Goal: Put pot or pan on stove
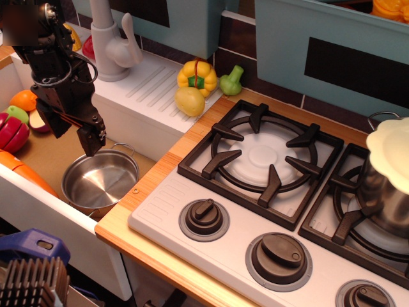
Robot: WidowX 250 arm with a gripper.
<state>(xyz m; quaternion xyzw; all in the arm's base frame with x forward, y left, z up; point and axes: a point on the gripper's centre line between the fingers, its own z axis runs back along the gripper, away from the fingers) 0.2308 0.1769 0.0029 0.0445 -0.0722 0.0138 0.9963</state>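
Observation:
The small shiny steel pot with thin wire loop handles stands upright and empty in the sink at the left, close to the wooden counter edge. My black gripper hangs just above the pot's far left rim, and its fingers look apart with nothing between them. It is not touching the pot. The white-grey stove lies to the right on the wooden counter. Its left black burner grate is bare, and round dark-grey knobs line the front edge.
A larger steel pot with a cream lid sits on the right burner. A white faucet stands behind the sink. Toy vegetables lie on the drainboard. Toy fruit and a carrot lie in the sink's left part.

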